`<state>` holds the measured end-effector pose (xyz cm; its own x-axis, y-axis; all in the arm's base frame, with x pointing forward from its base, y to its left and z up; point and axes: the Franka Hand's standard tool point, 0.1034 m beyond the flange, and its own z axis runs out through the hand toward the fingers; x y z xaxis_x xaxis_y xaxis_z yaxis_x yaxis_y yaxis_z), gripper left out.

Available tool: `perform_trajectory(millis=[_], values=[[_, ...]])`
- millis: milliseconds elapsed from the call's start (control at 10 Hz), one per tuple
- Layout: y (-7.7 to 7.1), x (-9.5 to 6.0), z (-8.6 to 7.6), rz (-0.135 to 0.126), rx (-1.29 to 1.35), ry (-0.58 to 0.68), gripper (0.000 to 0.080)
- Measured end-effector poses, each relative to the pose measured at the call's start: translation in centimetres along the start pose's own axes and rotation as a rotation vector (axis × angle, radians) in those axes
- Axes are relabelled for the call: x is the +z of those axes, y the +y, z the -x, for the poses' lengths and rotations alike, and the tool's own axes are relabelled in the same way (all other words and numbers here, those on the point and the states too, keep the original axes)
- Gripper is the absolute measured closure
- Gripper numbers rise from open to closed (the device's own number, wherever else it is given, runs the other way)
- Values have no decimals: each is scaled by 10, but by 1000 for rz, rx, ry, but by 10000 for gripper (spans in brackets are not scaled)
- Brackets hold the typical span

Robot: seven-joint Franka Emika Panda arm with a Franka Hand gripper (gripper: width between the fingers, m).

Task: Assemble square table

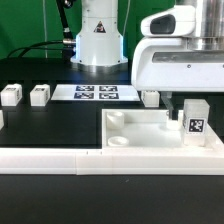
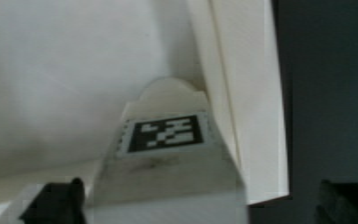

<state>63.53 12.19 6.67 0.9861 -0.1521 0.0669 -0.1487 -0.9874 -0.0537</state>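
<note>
The white square tabletop (image 1: 150,135) lies on the black table against the L-shaped rail, its round corner sockets (image 1: 117,140) facing up. A white leg (image 1: 193,118) with a black-white tag stands upright on the tabletop's corner at the exterior view's right. My gripper (image 1: 190,100) is right above it. In the wrist view the leg (image 2: 167,133) runs away from the camera beside the tabletop's wall (image 2: 229,70). My gripper (image 2: 201,203) straddles the leg; the jaws stand wide, with a dark gap between the leg and one finger (image 2: 345,200). Three more legs lie behind: (image 1: 12,95), (image 1: 40,95), (image 1: 150,98).
The long white L-shaped rail (image 1: 60,157) runs along the front and turns up at the exterior view's right. The marker board (image 1: 97,93) lies at the back in front of the robot base (image 1: 97,40).
</note>
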Motion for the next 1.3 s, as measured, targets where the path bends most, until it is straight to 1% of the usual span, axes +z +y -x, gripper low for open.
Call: perform_trajectory(millis=[100,200,300,400,500,600,800,1000,1300], values=[[3,3,0,2,-57,7,151],[3,3,1,1,-43,6,151],[3,3,1,1,-25,6,265],[3,3,1,1,-23,6,400],[3,3,1,1,35,5,400],[4,3,1,2,128,5,509],[5,4,0,2,230,6,509],[6,4,0,5,442,6,509],[7,3,0,68,919,0,509]])
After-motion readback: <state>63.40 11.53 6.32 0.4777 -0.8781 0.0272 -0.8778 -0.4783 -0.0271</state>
